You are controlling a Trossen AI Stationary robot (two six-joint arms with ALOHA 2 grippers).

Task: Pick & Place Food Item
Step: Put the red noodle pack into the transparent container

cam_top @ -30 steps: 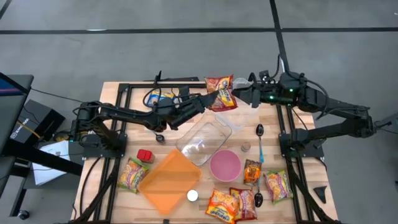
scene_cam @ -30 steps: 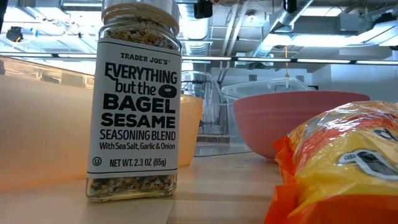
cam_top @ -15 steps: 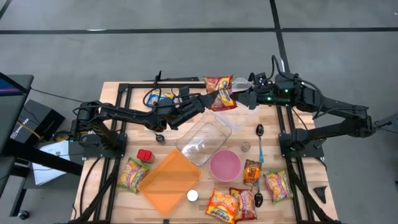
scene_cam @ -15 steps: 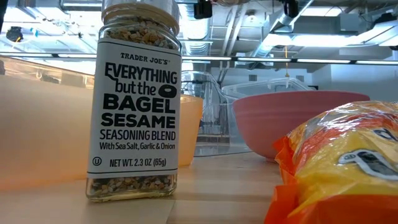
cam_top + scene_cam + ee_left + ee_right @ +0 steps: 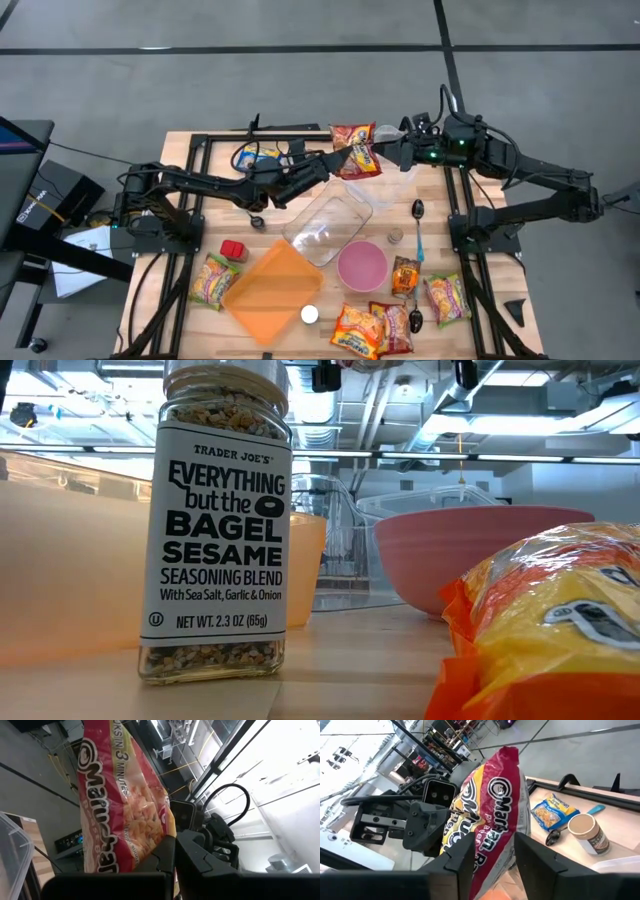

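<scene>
On a cluttered wooden table (image 5: 200, 200), the left gripper (image 5: 332, 158) is clamped on one edge of the Maruchan ramen packet (image 5: 358, 150), holding it aloft at the far side so the right gripper (image 5: 385, 152), fingers parted around its opposite edge, can take it.
</scene>
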